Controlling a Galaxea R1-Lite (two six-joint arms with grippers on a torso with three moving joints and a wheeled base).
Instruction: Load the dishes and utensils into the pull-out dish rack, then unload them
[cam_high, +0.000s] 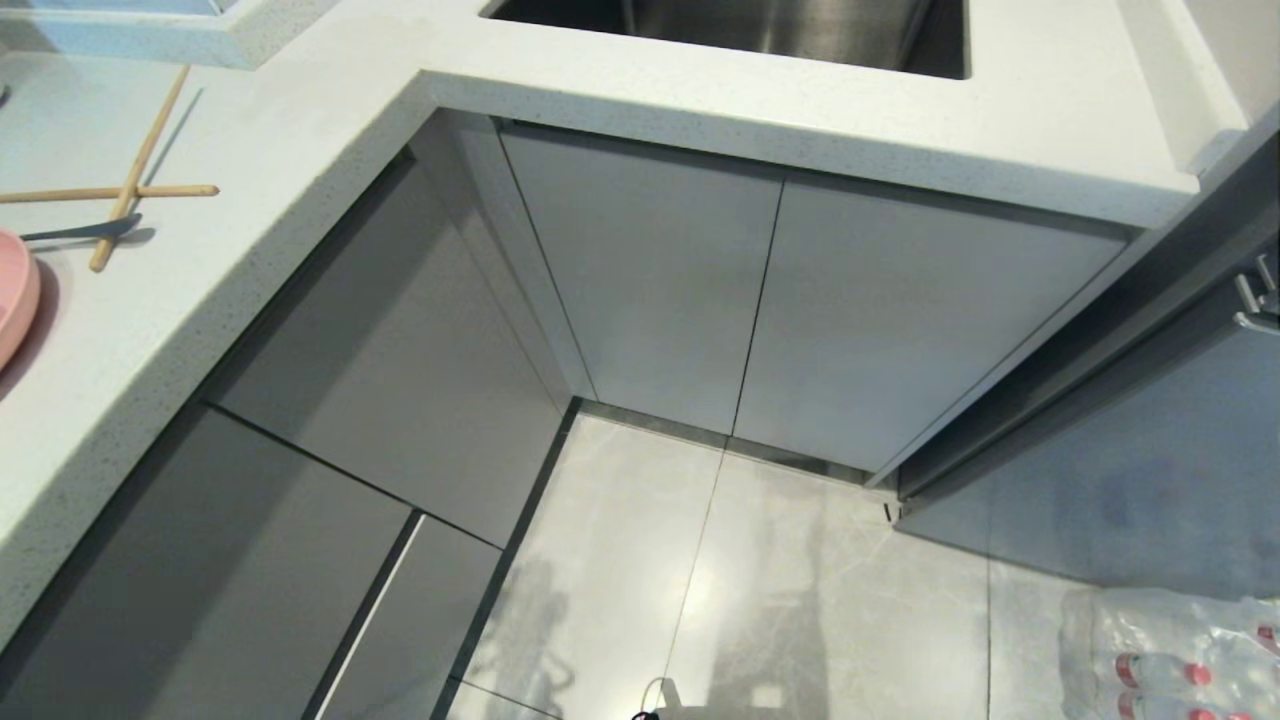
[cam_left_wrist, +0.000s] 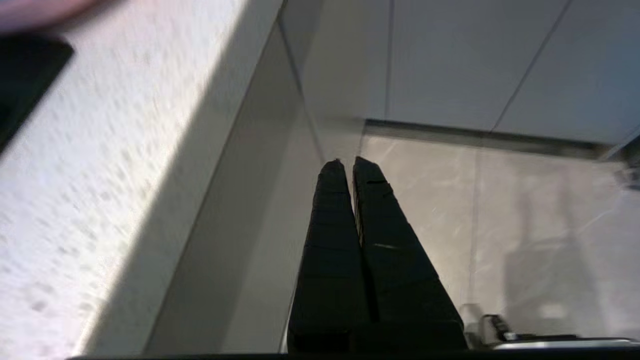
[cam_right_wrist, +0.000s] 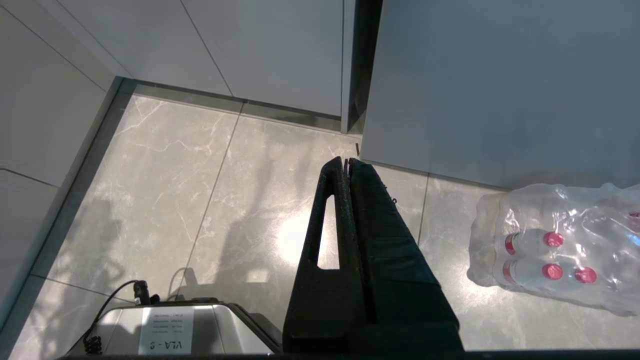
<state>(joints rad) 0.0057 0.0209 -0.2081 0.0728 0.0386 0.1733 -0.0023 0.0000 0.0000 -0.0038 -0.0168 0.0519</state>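
We see the chopsticks (cam_high: 125, 185) lying crossed on the white countertop (cam_high: 250, 200) at far left, the spoon (cam_high: 85, 231) beside them and the pink plate (cam_high: 15, 295) at the left edge. Our left gripper (cam_left_wrist: 348, 162) and right gripper (cam_right_wrist: 346, 161) hang over the floor (cam_high: 760, 580), both pressed together and empty

two chopsticks (cam_high: 120, 180), one spoon (cam_high: 85, 231), perhaps one plate (cam_high: 12, 300)
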